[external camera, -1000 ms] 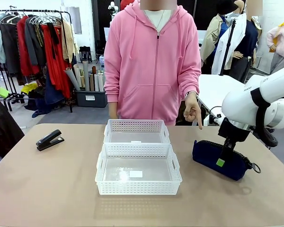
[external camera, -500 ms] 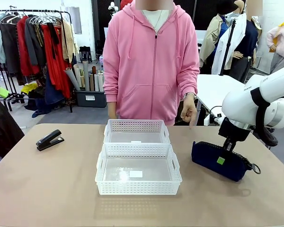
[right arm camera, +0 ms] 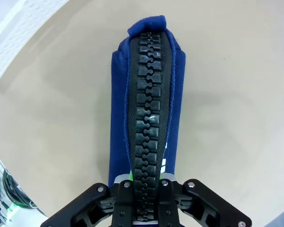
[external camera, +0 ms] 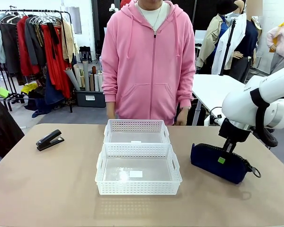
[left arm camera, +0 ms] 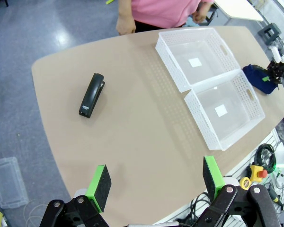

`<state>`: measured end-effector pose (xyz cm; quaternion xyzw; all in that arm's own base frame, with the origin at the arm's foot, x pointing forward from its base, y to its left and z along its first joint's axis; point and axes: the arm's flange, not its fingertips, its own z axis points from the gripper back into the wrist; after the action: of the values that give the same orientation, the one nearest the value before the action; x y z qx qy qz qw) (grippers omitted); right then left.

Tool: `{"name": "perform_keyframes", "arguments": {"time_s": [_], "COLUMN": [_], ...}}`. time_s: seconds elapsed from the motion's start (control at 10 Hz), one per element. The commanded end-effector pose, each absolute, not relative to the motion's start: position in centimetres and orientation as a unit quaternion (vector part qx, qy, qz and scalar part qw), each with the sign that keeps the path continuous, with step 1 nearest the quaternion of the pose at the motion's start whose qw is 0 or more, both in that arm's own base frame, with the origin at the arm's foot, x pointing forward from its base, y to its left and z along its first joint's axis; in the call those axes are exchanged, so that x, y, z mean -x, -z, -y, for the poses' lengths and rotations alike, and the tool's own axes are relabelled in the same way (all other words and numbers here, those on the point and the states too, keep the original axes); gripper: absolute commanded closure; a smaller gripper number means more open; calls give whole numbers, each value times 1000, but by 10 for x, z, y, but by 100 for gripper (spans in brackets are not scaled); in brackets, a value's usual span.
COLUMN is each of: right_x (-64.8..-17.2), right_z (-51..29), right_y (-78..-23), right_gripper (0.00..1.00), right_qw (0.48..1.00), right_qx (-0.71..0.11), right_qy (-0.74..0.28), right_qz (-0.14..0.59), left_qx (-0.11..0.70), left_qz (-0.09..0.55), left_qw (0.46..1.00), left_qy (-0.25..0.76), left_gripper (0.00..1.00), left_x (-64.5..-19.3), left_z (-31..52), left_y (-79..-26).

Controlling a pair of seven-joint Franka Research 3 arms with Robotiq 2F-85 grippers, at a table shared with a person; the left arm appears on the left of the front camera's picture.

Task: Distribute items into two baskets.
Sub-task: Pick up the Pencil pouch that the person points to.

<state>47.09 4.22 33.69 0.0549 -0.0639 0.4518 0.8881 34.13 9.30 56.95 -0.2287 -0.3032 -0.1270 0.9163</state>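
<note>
Near basket (external camera: 138, 187) and far basket (external camera: 136, 126) were empty.
Our right gripper (external camera: 222, 157) was clamped on the pouch (external camera: 206, 160) beside them; the stapler (external camera: 49, 140) lay far left, and our left gripper (left arm camera: 156, 182) hung with fingers apart.

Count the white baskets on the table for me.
2. The near basket sits in the middle, on the robot's side; the far basket butts against it, toward the person. None seems hidden.
</note>
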Motion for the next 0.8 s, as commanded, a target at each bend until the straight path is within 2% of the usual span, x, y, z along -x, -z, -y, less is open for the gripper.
{"name": "perform_keyframes", "arguments": {"time_s": [0.0, 0.6, 0.7], "right_x": [-471, -471, -473], "right_z": [-42, -42, -43], "right_y": [-337, -337, -351], "right_gripper": [100, 100, 100], "right_qw": [888, 888, 881], "right_qx": [-55, -55, -44], "right_qy": [-452, -452, -467], "right_qz": [64, 64, 68], "left_qx": [227, 227, 227], "left_qz": [303, 303, 303], "left_qw": [917, 917, 917], "left_qy": [126, 126, 126], "left_gripper": [0, 0, 0], "left_x": [-341, -341, -341], "left_z": [-94, -94, -94], "left_y": [-569, -569, -569]}}
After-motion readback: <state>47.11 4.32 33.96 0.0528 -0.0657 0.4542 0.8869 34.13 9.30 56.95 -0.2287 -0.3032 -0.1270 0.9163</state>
